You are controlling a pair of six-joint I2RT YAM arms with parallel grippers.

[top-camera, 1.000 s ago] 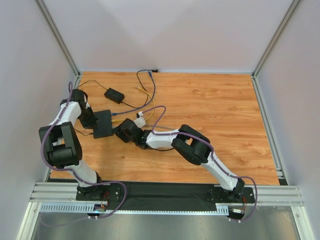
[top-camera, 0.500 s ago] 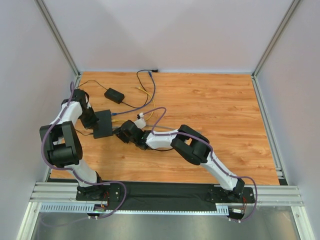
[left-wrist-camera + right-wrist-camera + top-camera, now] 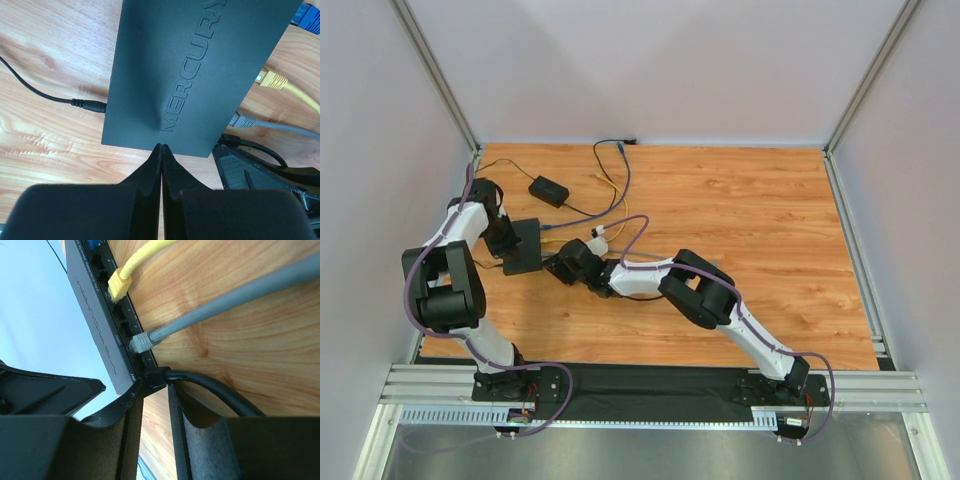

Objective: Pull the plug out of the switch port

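Wooden table (image 3: pixel 740 220): closed left gripper (image 3: pixel 161 148) braced switch (image 3: pixel 200 65); right gripper (image 3: pixel 155 385) clasped plug (image 3: pixel 158 374) at its four o'clock; straight pull seemingly next.

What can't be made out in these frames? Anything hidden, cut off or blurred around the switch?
- Right wrist: the right gripper's fingers hide the black plug's latch and how deep it sits in the switch; the port labels are blurred.
- Left wrist: the port row faces away, under the switch's far edge; the blue plug is cut off by the top-right corner.
- Top external: ports and plugs are too small; the right gripper covers the black plug.
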